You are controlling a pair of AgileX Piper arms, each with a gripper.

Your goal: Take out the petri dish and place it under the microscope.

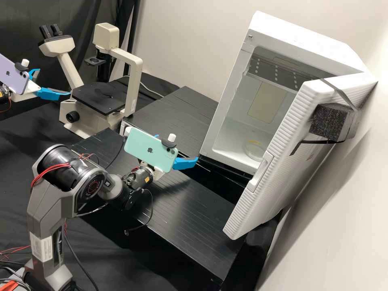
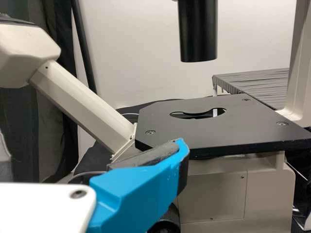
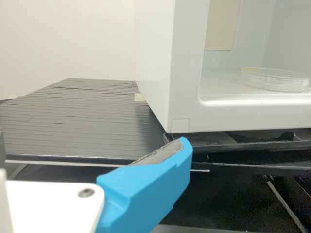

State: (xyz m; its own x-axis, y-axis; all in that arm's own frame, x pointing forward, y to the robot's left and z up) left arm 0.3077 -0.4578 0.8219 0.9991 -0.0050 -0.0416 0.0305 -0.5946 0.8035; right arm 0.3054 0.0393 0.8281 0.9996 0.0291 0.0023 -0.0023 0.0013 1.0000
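Grey arm (image 1: 48, 206) up close, right gripper (image 1: 177, 147) spread — left gripper (image 1: 54, 81) likewise — and the open white cabinet (image 1: 299, 34) holds a clear petri dish (image 1: 254, 151).

The left tool (image 1: 54, 82) and right tool (image 1: 177, 148) make two; there are two arms (image 1: 46, 210), two phones (image 1: 145, 148), one petri dish (image 3: 276, 81), one microscope (image 1: 132, 87) and one white cabinet (image 1: 299, 34).
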